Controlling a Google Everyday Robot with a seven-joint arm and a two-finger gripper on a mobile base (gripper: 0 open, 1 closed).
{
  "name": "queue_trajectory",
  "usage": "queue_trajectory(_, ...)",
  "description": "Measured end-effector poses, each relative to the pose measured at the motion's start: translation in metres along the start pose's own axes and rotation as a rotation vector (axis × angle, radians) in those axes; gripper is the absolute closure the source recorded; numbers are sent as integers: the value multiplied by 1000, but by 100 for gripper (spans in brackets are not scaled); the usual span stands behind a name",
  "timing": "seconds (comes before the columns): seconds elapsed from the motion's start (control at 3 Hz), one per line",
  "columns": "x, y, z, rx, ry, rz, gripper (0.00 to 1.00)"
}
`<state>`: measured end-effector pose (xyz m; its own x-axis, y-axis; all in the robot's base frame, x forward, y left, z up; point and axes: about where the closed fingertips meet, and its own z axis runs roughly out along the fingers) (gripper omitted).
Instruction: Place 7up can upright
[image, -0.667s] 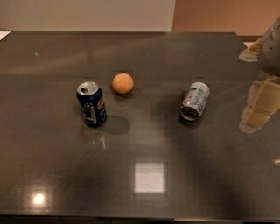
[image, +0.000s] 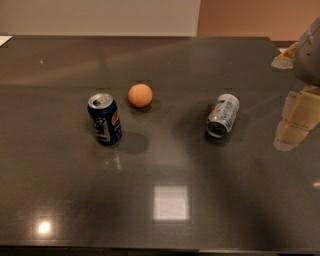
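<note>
Camera view: 7up can (image: 223, 115) lay on its side, right of the counter's (image: 60, 200) centre. Its long axis ran from near edge to far edge, skewed slightly toward the far right corner. Gripper (image: 296, 120) hung at the right edge, level with the can and well apart from it. You could not tell how wide it stood; nothing seen in its hold. Judged: your reach goes toward the left edge, across that axis.

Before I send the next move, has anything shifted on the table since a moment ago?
Nothing has visibly changed. The gripper hangs at the right edge of the table, apart from the 7up can, which lies on its side. The blue can stands upright left of it, with the orange ball just behind, all where they were.
</note>
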<state>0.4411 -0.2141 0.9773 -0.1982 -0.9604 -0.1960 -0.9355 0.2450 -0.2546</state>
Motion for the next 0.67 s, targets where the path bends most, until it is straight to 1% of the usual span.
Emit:
queue_trajectory(0.33,-7,-9,7,-5,3,-73,0)
queue_trajectory(0.67,-14,-21,22,-28,-13,-179,0)
